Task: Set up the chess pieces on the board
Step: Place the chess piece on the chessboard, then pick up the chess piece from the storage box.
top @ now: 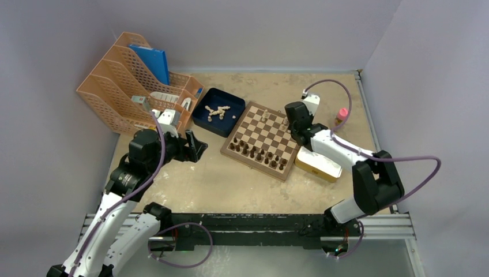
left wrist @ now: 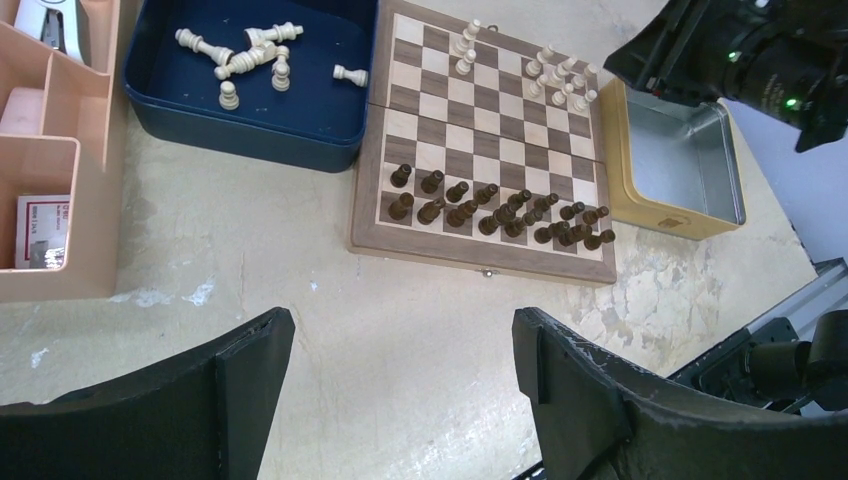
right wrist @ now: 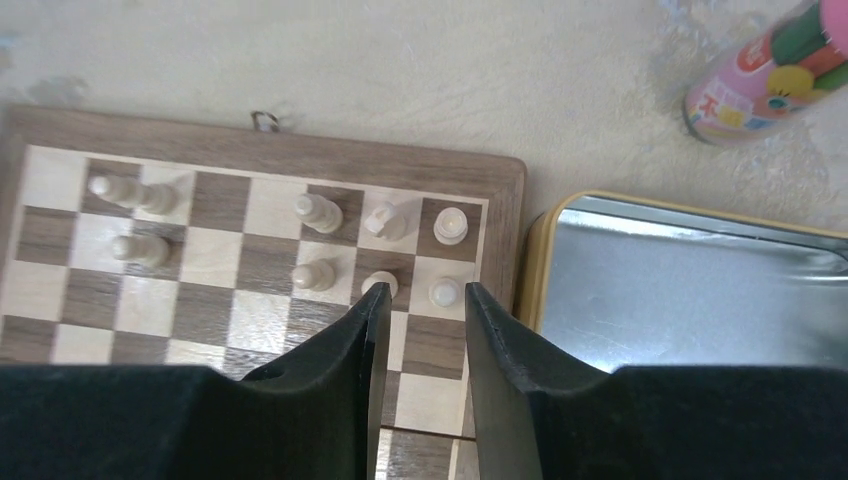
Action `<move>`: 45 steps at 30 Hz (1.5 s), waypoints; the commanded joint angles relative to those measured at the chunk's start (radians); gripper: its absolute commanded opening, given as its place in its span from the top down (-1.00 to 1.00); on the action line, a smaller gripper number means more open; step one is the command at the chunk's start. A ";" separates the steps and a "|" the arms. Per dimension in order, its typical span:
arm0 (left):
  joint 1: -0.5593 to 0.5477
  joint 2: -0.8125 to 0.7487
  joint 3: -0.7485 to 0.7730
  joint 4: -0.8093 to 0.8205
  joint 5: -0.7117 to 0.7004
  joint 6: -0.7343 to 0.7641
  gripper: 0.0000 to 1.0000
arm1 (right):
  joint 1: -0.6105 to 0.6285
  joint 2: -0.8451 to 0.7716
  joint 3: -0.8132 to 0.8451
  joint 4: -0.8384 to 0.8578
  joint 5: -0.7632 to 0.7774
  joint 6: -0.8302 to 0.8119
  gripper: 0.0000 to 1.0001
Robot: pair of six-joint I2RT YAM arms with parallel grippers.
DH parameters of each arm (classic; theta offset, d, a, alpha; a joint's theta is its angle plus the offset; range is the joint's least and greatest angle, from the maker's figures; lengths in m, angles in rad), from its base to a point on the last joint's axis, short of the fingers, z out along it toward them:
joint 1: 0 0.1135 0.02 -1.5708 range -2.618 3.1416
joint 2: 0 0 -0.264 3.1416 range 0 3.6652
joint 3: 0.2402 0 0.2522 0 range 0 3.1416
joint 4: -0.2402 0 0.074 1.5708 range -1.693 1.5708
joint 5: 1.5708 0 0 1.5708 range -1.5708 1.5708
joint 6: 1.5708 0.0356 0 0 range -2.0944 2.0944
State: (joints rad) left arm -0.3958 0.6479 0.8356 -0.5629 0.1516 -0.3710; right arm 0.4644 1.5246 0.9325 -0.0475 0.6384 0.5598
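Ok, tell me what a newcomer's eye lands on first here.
The board mid-table, dark pieces ranked along its near edge. The right tool hangs over its far right corner, where a few light pieces stand. More lie toppled in the blue tray left of it.

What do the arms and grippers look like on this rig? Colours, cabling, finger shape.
The left arm and right arm match: white link shells, black joint housings, and a lilac cable looping loosely along each. The left gripper and right gripper each have two matte black, wedge-shaped fingers with pale scuffs on the edges. A green indicator light glows on the right wrist housing. No readable markings.
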 commanded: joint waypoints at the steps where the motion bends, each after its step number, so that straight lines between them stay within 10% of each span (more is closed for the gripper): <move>1: -0.006 0.024 0.011 0.030 -0.007 0.014 -0.61 | -0.003 -0.077 0.066 -0.037 0.005 0.010 0.27; 22: -0.006 0.071 0.008 0.034 -0.013 0.012 -0.61 | 0.128 -0.039 0.215 0.279 -0.379 -0.180 0.28; 45: -0.005 0.060 0.006 0.042 -0.011 0.016 -0.60 | 0.248 0.532 0.781 0.200 -0.526 -0.403 0.28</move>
State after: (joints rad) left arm -0.3958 0.7200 0.8356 -0.5625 0.1413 -0.3706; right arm 0.6724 2.0155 1.6009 0.1661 0.1291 0.2371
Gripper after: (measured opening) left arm 0.804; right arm 0.355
